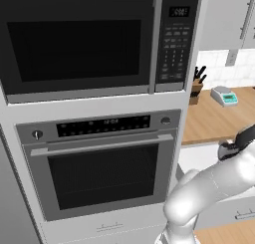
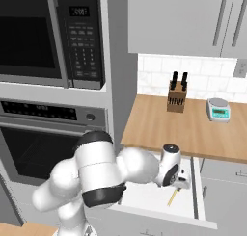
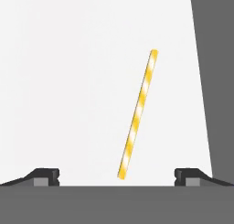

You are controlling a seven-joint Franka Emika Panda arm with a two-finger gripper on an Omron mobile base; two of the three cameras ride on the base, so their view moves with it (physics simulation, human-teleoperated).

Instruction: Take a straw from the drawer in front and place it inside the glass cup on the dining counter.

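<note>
The drawer [image 2: 144,195] stands pulled out below the wooden worktop, its white inside showing. On its floor near the right wall lies the yellow-and-white striped straw [image 2: 172,197], thin and straight. My gripper [image 2: 182,183] hangs over the drawer's right part, pointing down, just above the straw. In the hand view the straw [image 3: 137,113] runs slantwise between my two fingertips, closer to the right one, and my gripper [image 3: 117,177] is open with nothing held. The drawer's white floor [image 3: 68,81] lies behind the straw. The glass cup and the dining counter are out of view.
A microwave [image 1: 79,44] sits above a wall oven [image 1: 99,163] to the drawer's left. On the wooden worktop [image 2: 159,124] stand a knife block [image 2: 176,98] and a small scale [image 2: 218,110]. Grey wall cabinets [image 2: 178,20] hang above. The drawer's grey right wall [image 3: 215,81] is close.
</note>
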